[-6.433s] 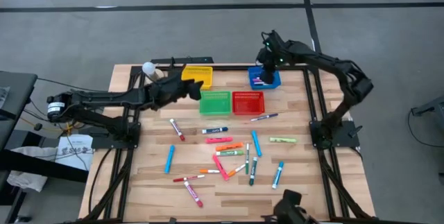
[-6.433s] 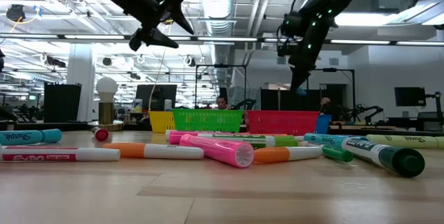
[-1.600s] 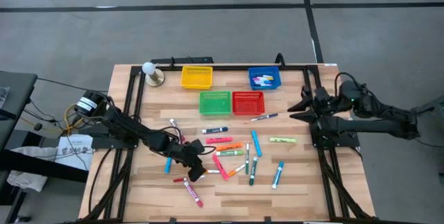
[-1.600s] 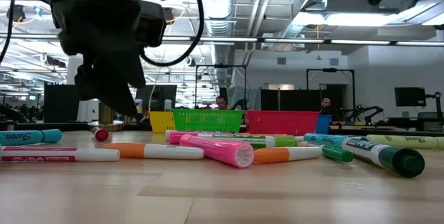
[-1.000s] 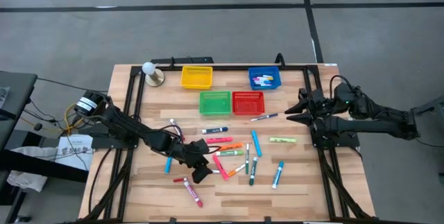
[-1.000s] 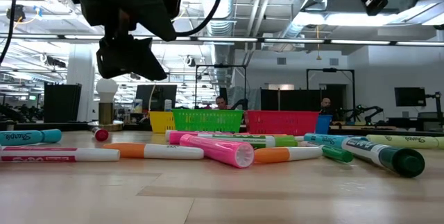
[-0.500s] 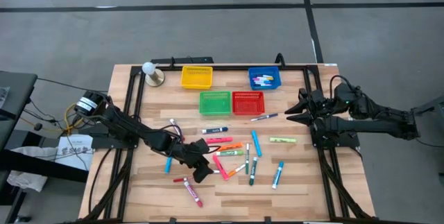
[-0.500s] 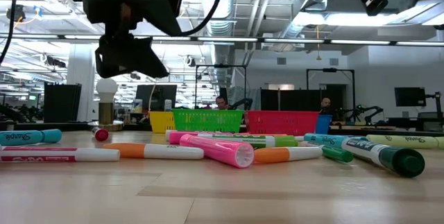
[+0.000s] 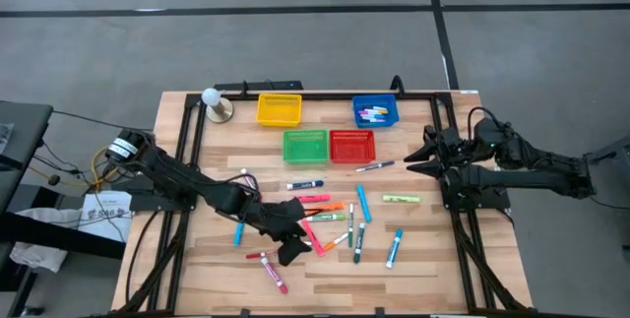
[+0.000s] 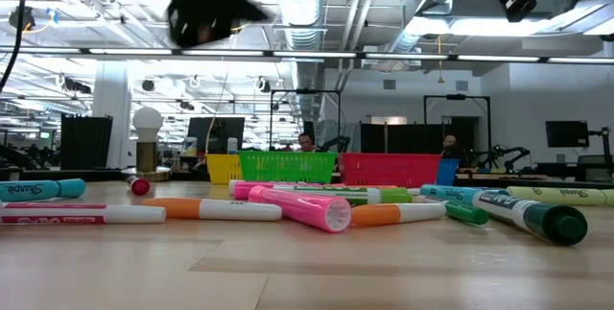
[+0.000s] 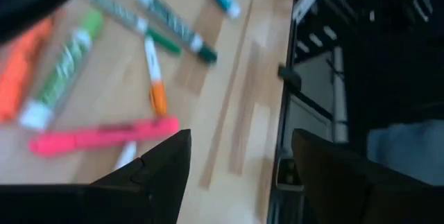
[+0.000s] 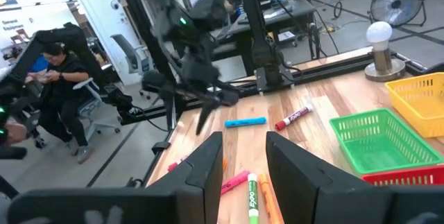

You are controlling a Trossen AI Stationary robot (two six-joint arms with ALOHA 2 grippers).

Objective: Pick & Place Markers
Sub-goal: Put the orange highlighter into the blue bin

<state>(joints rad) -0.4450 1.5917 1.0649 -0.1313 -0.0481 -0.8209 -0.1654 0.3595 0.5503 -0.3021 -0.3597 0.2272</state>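
Note:
Many capped markers [image 9: 330,222] lie flat in a loose scatter on the wooden table, pink, orange, green, blue and red; in the low view they form a row [image 10: 297,206]. My left gripper [image 9: 297,231] hovers open above the scatter's left part, high at the low view's top [image 10: 211,3]. Its wrist view shows a pink marker [image 11: 104,137] and an orange-and-white one [image 11: 154,78] below the open gripper [image 11: 239,175]. My right gripper [image 9: 411,159] waits open at the table's right edge, fingers pointing left [image 12: 244,158]. More markers lie in the blue basket [image 9: 375,111].
Yellow basket [image 9: 279,109], green basket [image 9: 305,145] and red basket [image 9: 351,145] stand at the far side, with a white bulb on a stand [image 9: 211,99] at the far left. Bare wood lies along the near edge. A seated person [image 12: 62,71] shows beyond the table.
My left gripper has come down and moved a long way toward the table's near side, over the scattered markers. The markers have stayed where they were, and the right arm has moved from the blue basket to the table's right edge.

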